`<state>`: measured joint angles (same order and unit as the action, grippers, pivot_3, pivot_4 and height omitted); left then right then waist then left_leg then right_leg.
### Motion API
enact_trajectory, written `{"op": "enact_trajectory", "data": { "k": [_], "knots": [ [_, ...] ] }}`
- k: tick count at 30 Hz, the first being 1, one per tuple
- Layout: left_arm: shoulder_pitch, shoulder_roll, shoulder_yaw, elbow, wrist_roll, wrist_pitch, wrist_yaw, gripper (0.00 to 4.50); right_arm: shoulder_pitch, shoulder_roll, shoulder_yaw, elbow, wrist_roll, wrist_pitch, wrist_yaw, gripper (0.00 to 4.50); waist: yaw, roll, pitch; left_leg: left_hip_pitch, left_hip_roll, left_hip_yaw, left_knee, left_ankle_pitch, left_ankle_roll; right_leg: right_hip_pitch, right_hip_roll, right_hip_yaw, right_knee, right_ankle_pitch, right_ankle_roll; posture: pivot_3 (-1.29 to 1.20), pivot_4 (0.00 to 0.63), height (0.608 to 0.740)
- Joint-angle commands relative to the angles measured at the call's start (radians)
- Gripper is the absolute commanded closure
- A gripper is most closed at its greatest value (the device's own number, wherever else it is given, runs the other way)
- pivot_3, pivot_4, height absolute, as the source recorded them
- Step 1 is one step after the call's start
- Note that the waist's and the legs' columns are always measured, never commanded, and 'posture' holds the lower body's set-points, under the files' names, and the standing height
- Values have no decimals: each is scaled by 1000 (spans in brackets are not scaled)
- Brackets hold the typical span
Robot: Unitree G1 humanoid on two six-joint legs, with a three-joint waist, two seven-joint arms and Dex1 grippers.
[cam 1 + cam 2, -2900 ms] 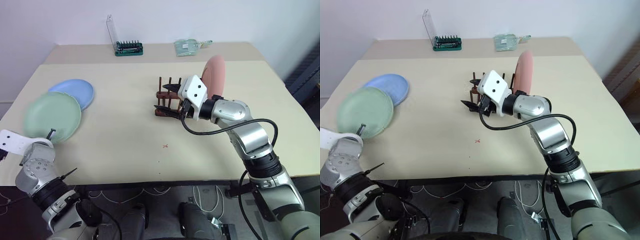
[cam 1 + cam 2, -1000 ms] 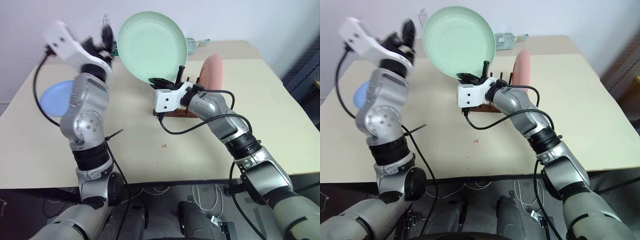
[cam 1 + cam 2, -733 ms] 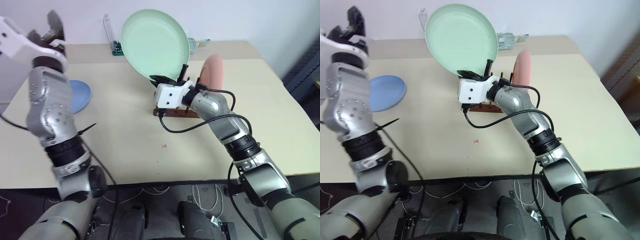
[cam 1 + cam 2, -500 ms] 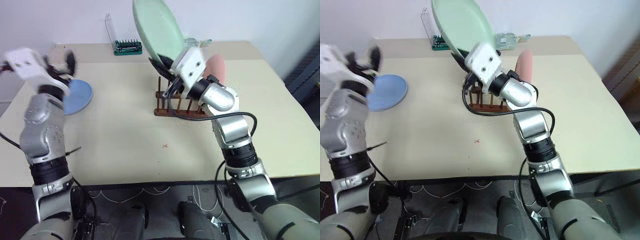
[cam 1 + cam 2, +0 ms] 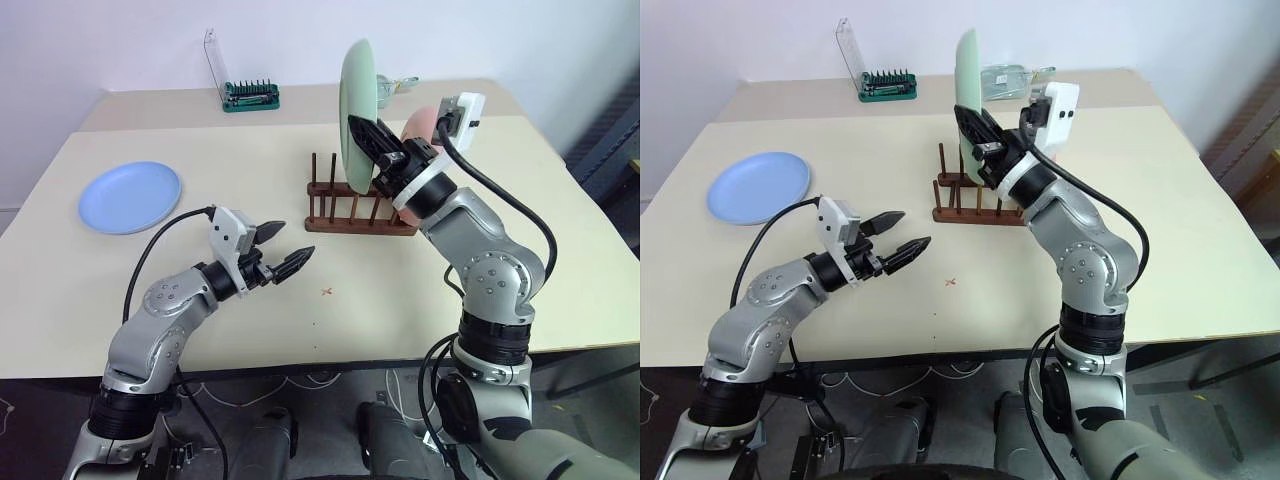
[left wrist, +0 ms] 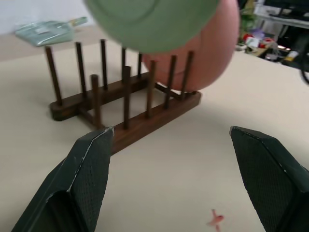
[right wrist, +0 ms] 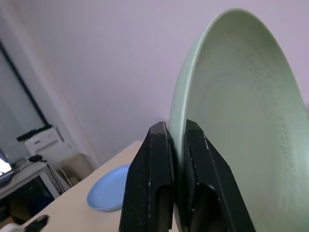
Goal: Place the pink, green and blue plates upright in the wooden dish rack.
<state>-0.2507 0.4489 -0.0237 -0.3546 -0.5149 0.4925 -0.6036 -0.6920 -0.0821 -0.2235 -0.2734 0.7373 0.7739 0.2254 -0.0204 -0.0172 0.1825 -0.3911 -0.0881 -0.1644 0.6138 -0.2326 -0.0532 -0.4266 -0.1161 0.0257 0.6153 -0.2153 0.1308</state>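
we see right end effector (image 5: 368,133) pinching green plate (image 5: 356,115) upright above wooden dish rack (image 5: 360,212); left end effector (image 5: 284,247) spread, empty, over surface (image 5: 250,300) near front edge.

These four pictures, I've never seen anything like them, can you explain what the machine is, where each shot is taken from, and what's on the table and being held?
It is a two-armed humanoid robot at a table. The two wide shots come from cameras in its head, looking down over its arms. The other two come from a camera on each wrist, looking along that arm's black fingers.

On the table a blue plate lies flat at the robot's left. A dark wooden dish rack stands in the middle, with a pink plate upright at its far end. A green bit holder and a clear packet sit at the back.

The right claw pinches the rim of a green plate, holding it on edge above the rack. The left claw is open and empty.
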Motion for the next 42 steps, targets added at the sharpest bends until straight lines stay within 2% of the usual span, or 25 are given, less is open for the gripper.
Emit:
{"op": "enact_trajectory", "data": {
  "k": [1,17,20,26,27,36,37,38,40,42],
  "knots": [
    [-10,-7,5,-36,-10,-2,-4,558,-33,-6,-19,2,31,-5,-22,4500,0,0,0,0,0,0,0,0,0,0,0,0,0,0,0,0,150,740],
    [36,-12,9,-66,-7,-9,-12,558,-114,5,-106,174,110,28,-167,4500,0,1,0,0,0,0,0,0,0,0,0,0,0,0,0,0,150,740],
    [34,-13,8,-63,-3,-9,-12,478,-121,-1,-103,179,115,32,-175,3380,0,1,1,0,0,0,0,0,0,0,0,0,0,0,0,0,150,740],
    [24,-21,5,-46,10,-16,-11,478,-123,-25,-57,150,78,12,-159,288,0,1,1,0,0,0,0,0,0,0,0,0,0,0,0,0,150,740],
    [23,-22,4,-43,12,-17,-11,478,-123,-31,-47,142,69,4,-152,33,0,2,1,0,0,0,0,0,0,0,0,0,0,0,0,0,150,740],
    [7,-36,36,-2,25,-31,9,478,-131,-209,195,49,-233,-200,24,33,-1,2,1,0,0,0,0,0,0,0,0,0,-1,0,0,0,150,740],
    [5,-39,44,2,23,-29,14,478,-131,-222,215,48,-269,-227,35,33,-2,2,1,0,0,0,0,0,0,0,0,0,-1,0,0,0,150,740],
    [-2,-50,64,10,11,-26,30,239,-134,-230,229,48,-302,-254,40,2,-2,2,1,0,0,0,0,0,0,0,0,0,0,0,0,0,150,740],
    [-24,-72,100,37,9,-34,71,239,-141,-244,254,55,-360,-305,55,2,-1,2,1,0,0,0,0,0,0,0,0,0,0,0,0,0,150,740],
    [-52,-98,153,63,-12,-35,112,239,-146,-224,244,56,-325,-277,77,2,2,2,1,0,0,0,0,0,0,0,0,0,0,0,0,0,150,740]
  ]
}}
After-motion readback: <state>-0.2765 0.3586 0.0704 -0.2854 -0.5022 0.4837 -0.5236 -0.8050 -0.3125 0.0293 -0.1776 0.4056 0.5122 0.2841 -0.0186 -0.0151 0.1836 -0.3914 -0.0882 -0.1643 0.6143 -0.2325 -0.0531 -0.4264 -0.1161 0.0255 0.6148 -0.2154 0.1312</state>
